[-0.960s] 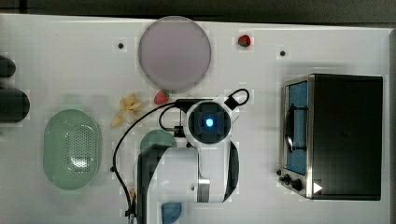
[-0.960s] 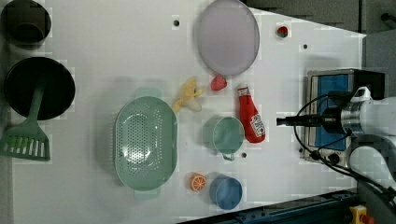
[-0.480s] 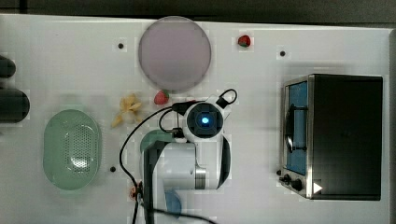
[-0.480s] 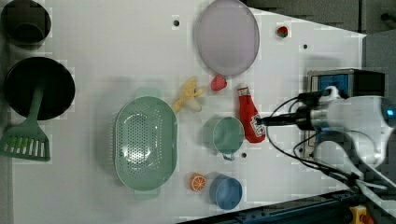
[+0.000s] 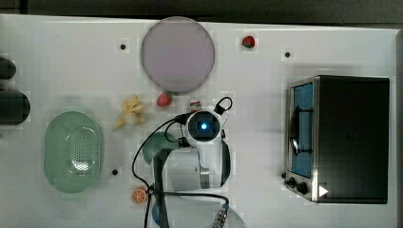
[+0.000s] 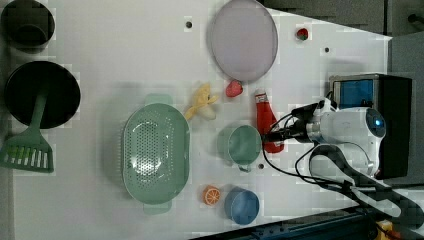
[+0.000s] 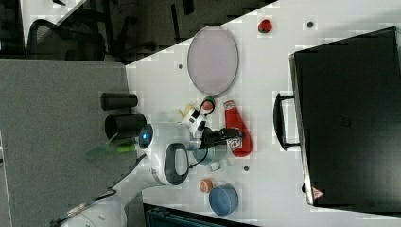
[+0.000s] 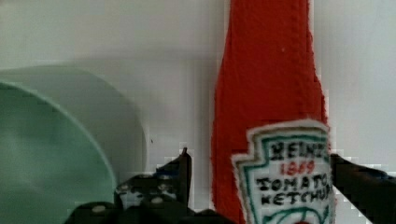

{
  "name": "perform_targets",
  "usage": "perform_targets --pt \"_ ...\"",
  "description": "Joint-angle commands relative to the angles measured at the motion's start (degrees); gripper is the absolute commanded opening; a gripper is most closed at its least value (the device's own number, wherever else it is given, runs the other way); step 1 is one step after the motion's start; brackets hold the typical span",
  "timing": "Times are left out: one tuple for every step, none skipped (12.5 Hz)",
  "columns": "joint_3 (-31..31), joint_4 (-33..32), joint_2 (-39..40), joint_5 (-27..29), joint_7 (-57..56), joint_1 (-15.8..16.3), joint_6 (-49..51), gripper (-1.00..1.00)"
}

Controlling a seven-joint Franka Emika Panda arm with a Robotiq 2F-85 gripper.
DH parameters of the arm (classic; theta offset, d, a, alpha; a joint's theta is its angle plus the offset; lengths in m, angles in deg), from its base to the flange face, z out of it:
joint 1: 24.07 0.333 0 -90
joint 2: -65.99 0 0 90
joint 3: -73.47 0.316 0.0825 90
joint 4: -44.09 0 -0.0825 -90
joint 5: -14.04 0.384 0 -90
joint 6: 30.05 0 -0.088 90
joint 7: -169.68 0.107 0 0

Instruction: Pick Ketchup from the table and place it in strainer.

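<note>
Arm swung in from left view's right edge, dropped over ketchup [image 6: 266, 123]. Gripper [image 8: 257, 179] jaws stood wide open, straddling label, nothing held; grasp judged next. Ketchup lay flat on surface [image 6: 100, 50], frame centre-right, just beside green cup [image 6: 241, 145]. Strainer [image 6: 156, 152] sat empty, lower centre-left, well apart. Count: one ketchup, one strainer, two strawberries, one plate [image 6: 243, 40].

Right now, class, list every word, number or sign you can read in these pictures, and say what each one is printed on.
"HEINZ" on the label of the ketchup.
"1869" on the same label, in red.
"TOMATO KETCHUP" on the same label, in black.
A white triangle sign on the oven, by its front lower corner in the top view; it carries no readable text.
</note>
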Motion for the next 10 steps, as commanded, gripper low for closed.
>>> perform_targets --pt "0.63 1.73 -0.05 0.32 -1.54 -0.07 -1.75 1.00" --pt "0.59 1.86 0.52 0.32 -1.53 -0.08 -1.81 0.92" --pt "0.45 1.94 1.02 0.32 -1.55 -0.09 -2.78 0.69" --pt "0.34 1.94 1.40 0.32 -1.56 -0.10 -3.68 0.43" --pt "0.42 1.94 1.40 0.32 -1.53 -0.10 -3.68 0.25" --pt "0.41 2.02 1.26 0.32 -1.54 -0.12 -3.68 0.25" --pt "0.40 2.31 0.80 0.32 -1.53 -0.12 -3.66 0.25" --pt "0.41 2.56 -0.08 0.32 -1.53 -0.16 -3.58 0.25" --pt "0.36 2.77 -1.77 0.33 -1.49 -0.18 -2.83 0.25" --pt "0.37 2.77 -4.06 0.34 -1.20 -0.21 -0.61 0.25"
